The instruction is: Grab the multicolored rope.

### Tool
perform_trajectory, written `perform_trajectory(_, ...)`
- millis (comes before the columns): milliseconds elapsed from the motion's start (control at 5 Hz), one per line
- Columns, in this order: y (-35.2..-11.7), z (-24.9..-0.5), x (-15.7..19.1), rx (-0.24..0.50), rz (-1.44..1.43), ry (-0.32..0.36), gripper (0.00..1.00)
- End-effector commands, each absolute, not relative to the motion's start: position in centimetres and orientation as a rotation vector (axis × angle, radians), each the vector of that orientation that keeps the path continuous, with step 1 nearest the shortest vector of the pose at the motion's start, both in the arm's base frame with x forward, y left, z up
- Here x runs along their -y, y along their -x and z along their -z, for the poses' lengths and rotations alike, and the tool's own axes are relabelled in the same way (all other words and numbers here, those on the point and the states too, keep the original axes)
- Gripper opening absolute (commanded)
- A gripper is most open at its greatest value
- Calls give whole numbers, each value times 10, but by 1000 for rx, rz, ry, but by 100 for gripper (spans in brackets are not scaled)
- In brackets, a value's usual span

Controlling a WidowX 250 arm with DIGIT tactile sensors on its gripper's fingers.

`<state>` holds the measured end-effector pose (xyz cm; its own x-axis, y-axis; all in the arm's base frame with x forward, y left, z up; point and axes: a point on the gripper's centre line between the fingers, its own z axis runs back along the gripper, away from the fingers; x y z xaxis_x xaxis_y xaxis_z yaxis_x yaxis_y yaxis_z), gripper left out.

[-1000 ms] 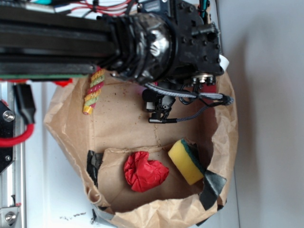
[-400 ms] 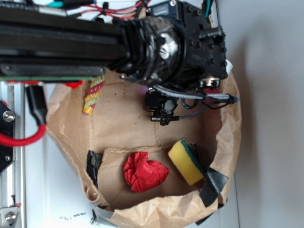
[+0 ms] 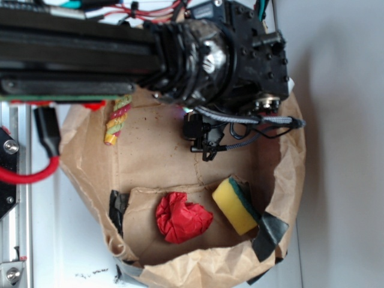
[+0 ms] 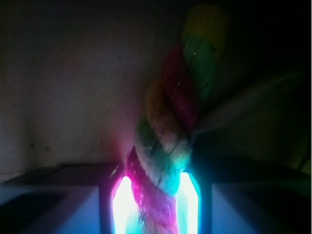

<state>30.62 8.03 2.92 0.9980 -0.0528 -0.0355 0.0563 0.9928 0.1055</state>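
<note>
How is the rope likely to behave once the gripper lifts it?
Probably floppy: the rope is twisted soft strands, so its free end should sag and trail. It likely grips well, since its ridged surface sits squeezed between the gripper fingers. It looks light for its size.

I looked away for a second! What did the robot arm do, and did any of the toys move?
The arm shifted a little to the right. The gripper now straddles the multicolored rope. The rope end, red cloth and sponge stayed put.
</note>
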Motion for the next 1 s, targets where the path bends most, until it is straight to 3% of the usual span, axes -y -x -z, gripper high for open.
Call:
perform_trajectory(0,-300,-100,-65,68,43,-115,0)
perform_trajectory(400,-275,-140,-50,145,-7,-71,0)
perform_trajectory(800,-275,-179,-38,189,-35,-25,0)
